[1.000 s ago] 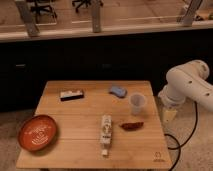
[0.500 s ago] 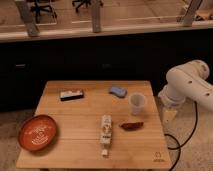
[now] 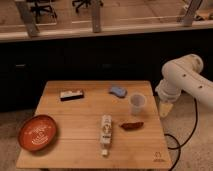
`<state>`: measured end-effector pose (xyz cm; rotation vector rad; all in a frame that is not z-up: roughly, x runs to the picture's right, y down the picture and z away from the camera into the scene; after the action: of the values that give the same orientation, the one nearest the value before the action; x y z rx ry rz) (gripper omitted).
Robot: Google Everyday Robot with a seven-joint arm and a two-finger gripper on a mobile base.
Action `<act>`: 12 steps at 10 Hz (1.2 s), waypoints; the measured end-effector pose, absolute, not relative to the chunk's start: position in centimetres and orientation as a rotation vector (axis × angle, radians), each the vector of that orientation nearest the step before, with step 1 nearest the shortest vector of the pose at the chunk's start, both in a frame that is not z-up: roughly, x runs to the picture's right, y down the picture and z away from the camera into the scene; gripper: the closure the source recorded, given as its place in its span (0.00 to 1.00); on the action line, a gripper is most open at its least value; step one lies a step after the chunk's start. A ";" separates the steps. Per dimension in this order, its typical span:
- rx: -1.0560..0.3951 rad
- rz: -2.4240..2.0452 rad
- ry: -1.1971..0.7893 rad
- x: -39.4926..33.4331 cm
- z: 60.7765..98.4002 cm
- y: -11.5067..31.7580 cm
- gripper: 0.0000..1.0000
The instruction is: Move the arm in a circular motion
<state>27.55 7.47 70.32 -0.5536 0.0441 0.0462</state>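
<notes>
The arm point(image 3: 186, 80) is large, glossy and white, with thick rounded segments. It enters from the right edge and bends down beside the wooden table's right side point(image 3: 155, 145). The gripper point(image 3: 166, 109) hangs at the arm's lower end, pointing down just off the table's right edge, next to the clear cup point(image 3: 138, 103). It holds nothing that I can see.
On the table lie a red-orange bowl point(image 3: 37, 132) at front left, a black and white bar point(image 3: 72, 94), a blue sponge point(image 3: 119, 91), a white bottle on its side point(image 3: 105, 132) and a small reddish packet point(image 3: 131, 125). A dark cable point(image 3: 176, 142) runs down at right.
</notes>
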 end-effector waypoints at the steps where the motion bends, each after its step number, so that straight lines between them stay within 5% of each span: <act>1: -0.554 0.046 0.046 27.4 70.4 7.3 0.20; 12: -0.532 0.004 0.053 24.5 72.6 4.6 0.20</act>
<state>24.45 4.55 72.61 -0.5317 0.0527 0.0041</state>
